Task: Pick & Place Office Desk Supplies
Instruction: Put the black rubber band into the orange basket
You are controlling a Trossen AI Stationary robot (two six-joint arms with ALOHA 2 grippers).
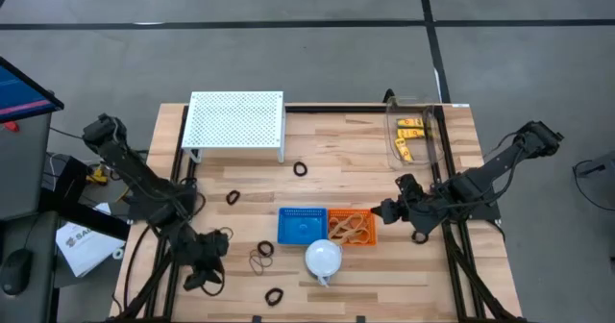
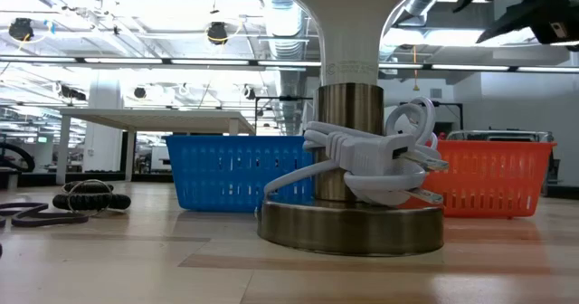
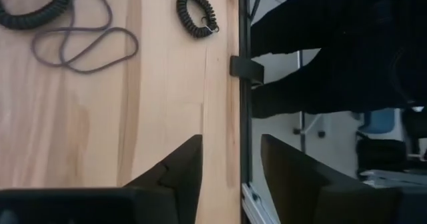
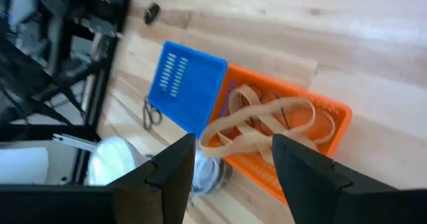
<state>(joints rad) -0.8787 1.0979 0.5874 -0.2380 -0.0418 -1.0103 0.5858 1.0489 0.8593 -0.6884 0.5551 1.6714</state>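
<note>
Tan rubber bands [image 4: 267, 121] lie in the orange basket [image 1: 353, 227], which stands next to a blue basket [image 1: 302, 224]. Yellow tubes [image 1: 410, 136] sit in a clear container [image 1: 416, 131] at the far right. Black coil rings [image 1: 300, 169] [image 1: 232, 197] [image 1: 266, 250] [image 3: 197, 11] and thin band loops [image 3: 80, 37] lie loose on the wood. My right gripper [image 4: 233, 141] hovers open above the orange basket's right end [image 1: 384, 211]. My left gripper [image 3: 230, 141] is open over the table's near left edge [image 1: 205, 281], with nothing between its fingers.
A white dome lamp [image 1: 323, 258] with a coiled white cord [image 2: 380, 155] stands just in front of the baskets. A white perforated rack [image 1: 236, 121] stands at the far left. Bare wood lies between the rack and the baskets.
</note>
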